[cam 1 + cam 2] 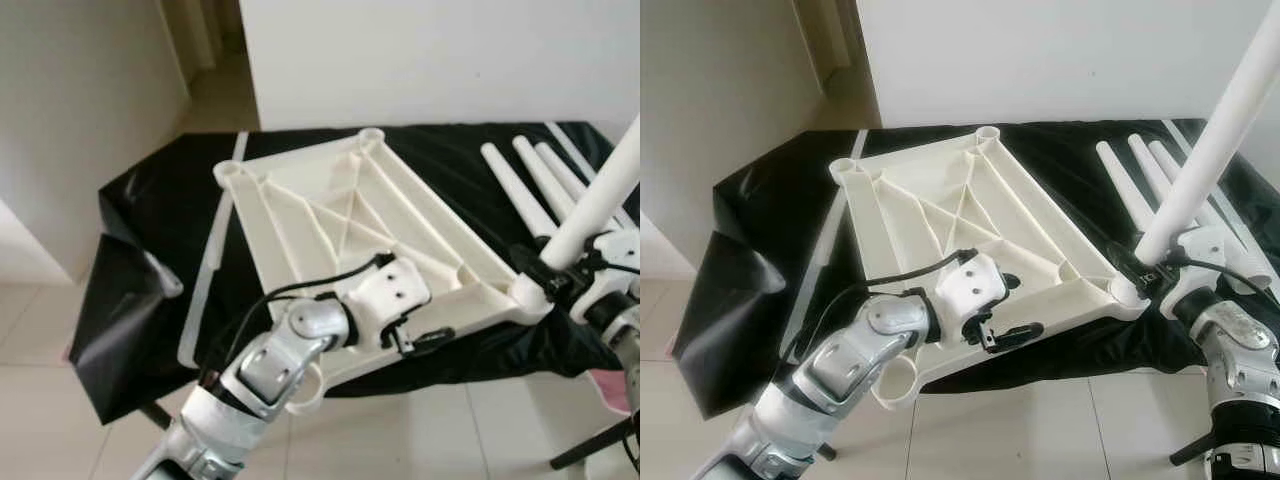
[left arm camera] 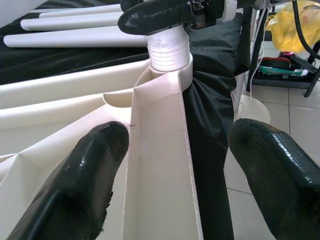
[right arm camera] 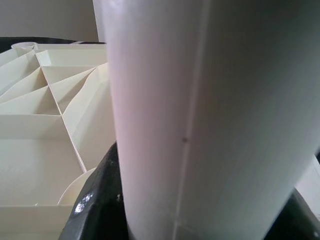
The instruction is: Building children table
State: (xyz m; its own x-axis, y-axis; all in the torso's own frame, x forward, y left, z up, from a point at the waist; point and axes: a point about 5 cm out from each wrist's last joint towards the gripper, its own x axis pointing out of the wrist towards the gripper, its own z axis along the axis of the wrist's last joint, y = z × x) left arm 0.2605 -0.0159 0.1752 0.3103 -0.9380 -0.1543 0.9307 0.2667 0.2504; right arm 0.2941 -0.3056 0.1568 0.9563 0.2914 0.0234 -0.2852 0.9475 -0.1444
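Note:
A white plastic table top lies upside down on a black-covered table, ribs facing up. At its near right corner socket a white leg stands tilted, its threaded end in the socket. My right gripper is shut on the leg just above the socket; the leg looms close in the right wrist view. My left gripper is open at the top's near edge, its fingers straddling the rim. Three spare legs lie on the cloth to the right.
The black cloth hangs over the table's left side, with a white strip lying beside the top. Tiled floor lies in front. A black stand foot and a pink item sit at the near right.

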